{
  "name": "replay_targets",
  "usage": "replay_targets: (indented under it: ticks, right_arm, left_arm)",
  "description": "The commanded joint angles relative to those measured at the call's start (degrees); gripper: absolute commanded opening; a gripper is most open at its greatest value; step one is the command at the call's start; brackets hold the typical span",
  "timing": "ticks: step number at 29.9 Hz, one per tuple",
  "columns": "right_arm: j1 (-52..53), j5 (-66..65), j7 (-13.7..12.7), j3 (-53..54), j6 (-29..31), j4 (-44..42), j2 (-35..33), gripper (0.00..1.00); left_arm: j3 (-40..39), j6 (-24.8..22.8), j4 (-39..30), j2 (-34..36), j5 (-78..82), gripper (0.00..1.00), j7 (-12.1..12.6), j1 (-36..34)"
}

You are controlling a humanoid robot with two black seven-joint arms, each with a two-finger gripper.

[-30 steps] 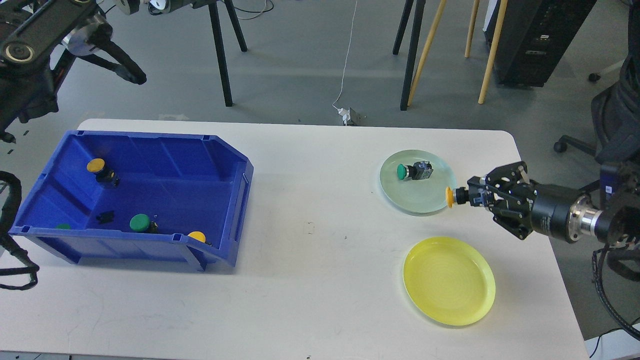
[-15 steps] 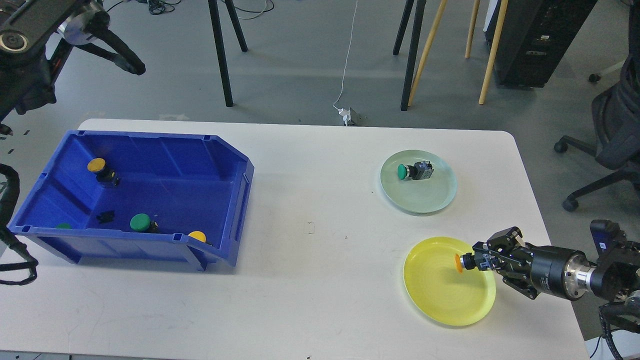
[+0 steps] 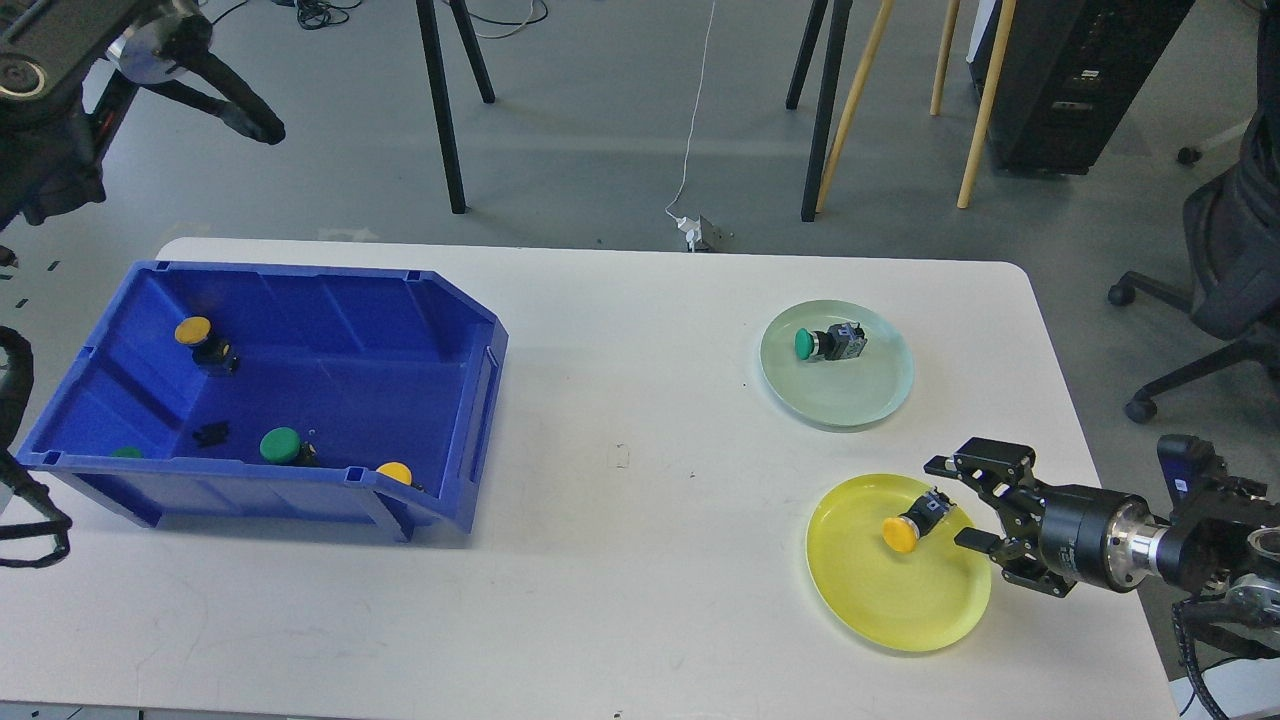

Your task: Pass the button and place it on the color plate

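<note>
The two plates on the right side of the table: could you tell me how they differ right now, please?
The yellow plate lies nearer me; the pale green plate lies farther back. The yellow plate holds a yellow-capped button, the pale green plate a green-capped button. My right gripper is open at the yellow plate's rim; nothing is at the pale green plate. Both are round, shallow and carry one button lying on its side.

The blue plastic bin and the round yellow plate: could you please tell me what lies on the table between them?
In the head view, nothing does: the white table is bare between the blue plastic bin and the round yellow plate.
</note>
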Motion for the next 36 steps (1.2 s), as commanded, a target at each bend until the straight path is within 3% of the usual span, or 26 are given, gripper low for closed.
replay_targets:
  ticks: [1, 8, 14, 23, 31, 36]
  right_arm:
    - [-0.43, 1.3, 0.55, 2.65, 0.03, -0.44, -4.39, 0.94]
    - [-2.53, 7.38, 1.52, 1.34, 1.44, -1.59, -15.81, 0.94]
    - [-9.39, 7.38, 1.61, 0.81, 1.44, -8.78, -20.48, 0.94]
    - [-17.74, 7.38, 2.66, -2.53, 0.47, -19.69, -18.74, 0.93]
    - [-23.28, 7.47, 4.59, -3.33, -0.5, -32.87, -7.14, 0.93]
    - [-23.02, 13.77, 9.6, -2.62, 2.3, -32.97, -7.3, 0.94]
  left_arm:
    - [0.01, 0.02, 0.0, -0.31, 0.0, 0.99, 0.13, -0.65]
    - [0.01, 0.02, 0.0, -0.92, 0.0, 0.99, 0.05, -1.35]
    - [-0.16, 0.19, 0.0, -1.54, -0.17, 0.99, -0.3, -2.05]
    - [-0.16, 2.3, 0.09, -4.96, -0.26, 0.99, -0.39, -3.02]
    - [-0.16, 3.53, 0.09, -8.22, -0.35, 0.99, -0.3, -3.72]
    - [-0.07, 3.45, 0.26, -8.31, -0.26, 0.99, -0.39, -3.64]
